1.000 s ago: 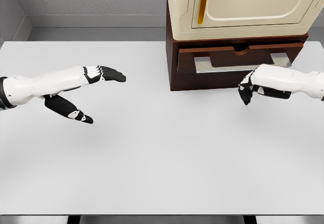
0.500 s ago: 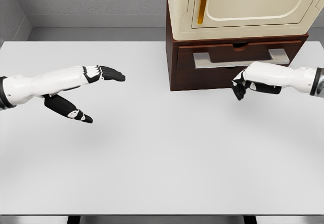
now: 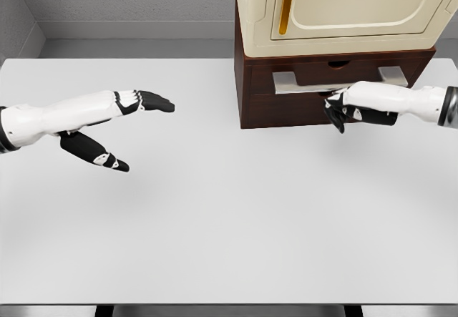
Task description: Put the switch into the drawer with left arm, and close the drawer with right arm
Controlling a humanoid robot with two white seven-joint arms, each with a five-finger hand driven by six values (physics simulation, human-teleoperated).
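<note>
The switch named in the task cannot be seen anywhere in the head view. The single dark brown wooden drawer (image 3: 336, 77) sits in the one reddish-brown wooden cabinet base (image 3: 247, 109) at the far right of the bench, its front nearly flush with the cabinet face, and one flat grey metal handle bar (image 3: 286, 82) runs across its front. A small dark notch shows in the middle of the drawer's top edge. The right hand (image 3: 336, 109), white with black fingers, comes in from the right edge and lies against the cabinet front just under the handle bar; its fingers (image 3: 333, 115) are curled downward and hold nothing. On top of the cabinet base stands one cream-coloured box-shaped appliance (image 3: 343, 9) with one rounded door panel and one yellow vertical strip (image 3: 288, 2) at its left side. The left hand (image 3: 118, 127) hovers over the left part of the one white flat bench (image 3: 229, 217), well apart from the cabinet; its four black fingers (image 3: 154, 104) are stretched out together pointing right, the thumb is spread away below them, and it holds nothing. Two arms are in view, one from each side.
</note>
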